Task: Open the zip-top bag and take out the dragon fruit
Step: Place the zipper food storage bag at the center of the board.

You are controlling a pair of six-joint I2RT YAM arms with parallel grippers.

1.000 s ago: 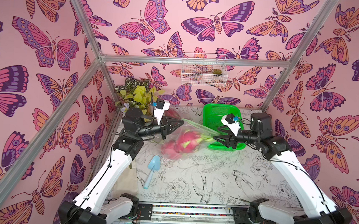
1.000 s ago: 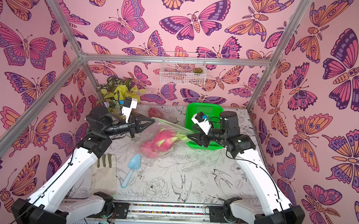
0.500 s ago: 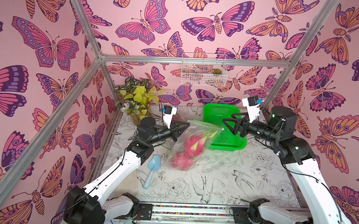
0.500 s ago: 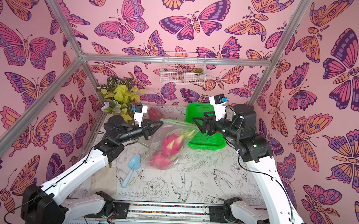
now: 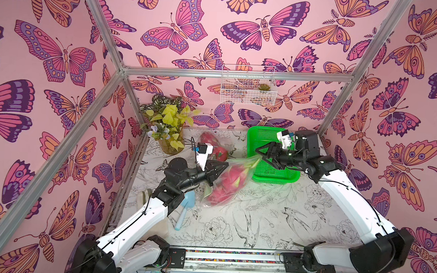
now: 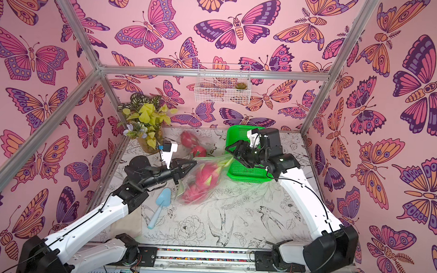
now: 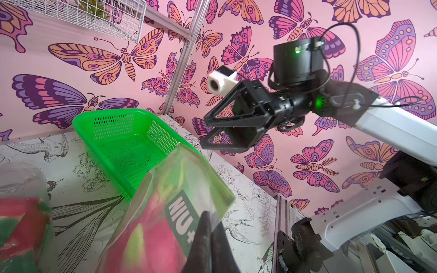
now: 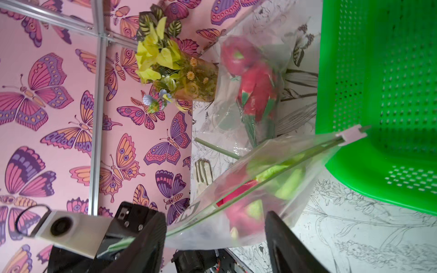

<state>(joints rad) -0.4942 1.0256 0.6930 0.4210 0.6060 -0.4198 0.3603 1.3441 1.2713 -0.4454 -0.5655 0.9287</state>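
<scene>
Zip-top bag [image 5: 229, 180]: centre of frame, lifted off the table [image 5: 259, 221], seal strip uppermost, slider at its basket-side end. Contents: dragon fruit [image 5: 232, 175], still inside.
Left gripper [image 5: 225, 165]: clamped on the bag's top corner.
Right gripper [image 5: 259, 154]: jaws apart, empty, by the slider [image 8: 351, 134].
Handling: close squarely on the bag's top edge, hold it while the left gripper lets go.

Magenta dragon fruit [image 5: 229, 180], green basket [image 5: 274, 174], pink butterfly-patterned walls [image 5: 192, 33].
</scene>
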